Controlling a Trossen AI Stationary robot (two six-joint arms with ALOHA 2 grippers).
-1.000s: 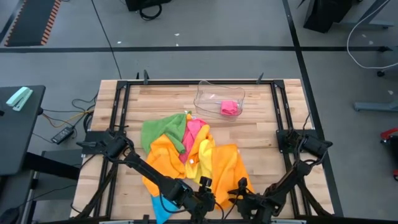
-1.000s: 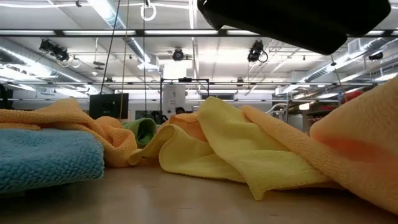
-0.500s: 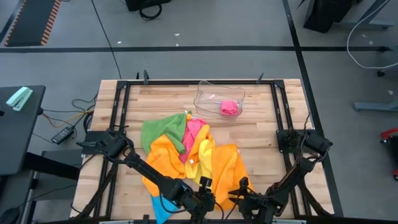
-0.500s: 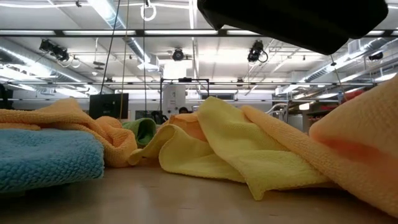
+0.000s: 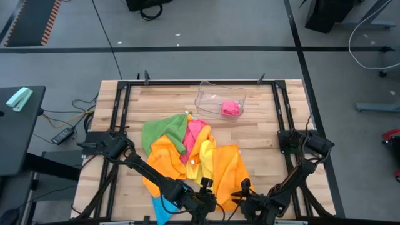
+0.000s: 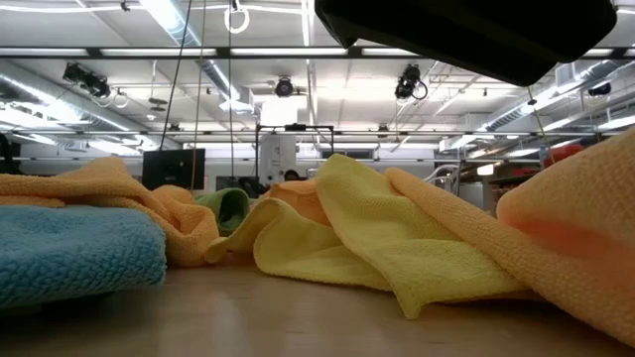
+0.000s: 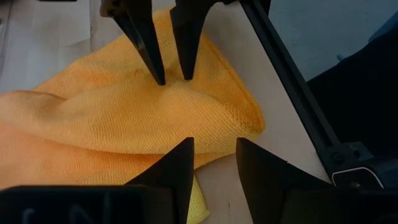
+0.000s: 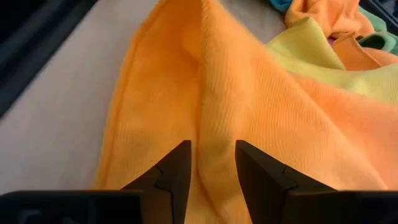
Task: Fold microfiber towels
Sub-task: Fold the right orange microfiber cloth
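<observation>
On the wood table (image 5: 262,134), your orange towel (image 5: 228,169) runs lengthwise front to back; both grippers, left (image 5: 206,195) and right (image 5: 242,194), part-spread over its near edge, pinching nothing.

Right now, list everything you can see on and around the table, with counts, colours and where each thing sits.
orange towels: at least two, orange, front of the pile
green towel: one, green, pile's back left
pink towel: one, pink, pile's back middle
yellow towel: one, yellow, pile's middle
blue towel: one, blue, front edge, under the left arm
clear tray: one, clear, back of table, holding a folded pink cloth
table: one, wood, black frame
left gripper: open, facing the orange towel's corner
right gripper: open, over an orange towel
</observation>
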